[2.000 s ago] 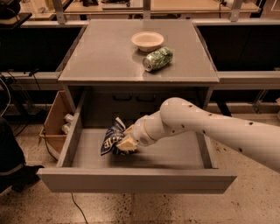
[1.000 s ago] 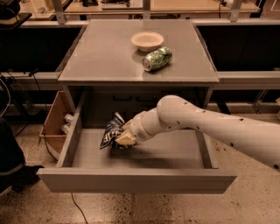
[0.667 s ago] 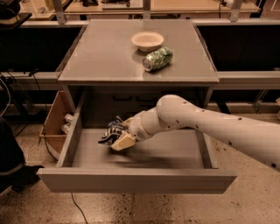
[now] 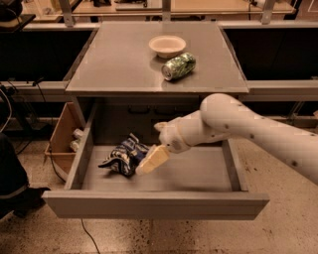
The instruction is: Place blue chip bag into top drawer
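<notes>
The floor (image 4: 280, 233) is pale speckled stone, lit dim and warm. A grey metal cabinet (image 4: 102, 106) stands in the middle, its flat tabletop (image 4: 119, 62) catching a soft sheen. Grey rails (image 4: 283, 87) run off from it to either side, with dark recesses above them. Behind, a wooden worktop (image 4: 213, 6) crosses the back, cut by upright metal posts (image 4: 66, 12). An open cardboard box (image 4: 62, 134) leans against the cabinet's left side. A thin cable (image 4: 88, 234) trails over the floor in front. The gripper (image 4: 151, 159) hangs low before the cabinet, below the tabletop.
</notes>
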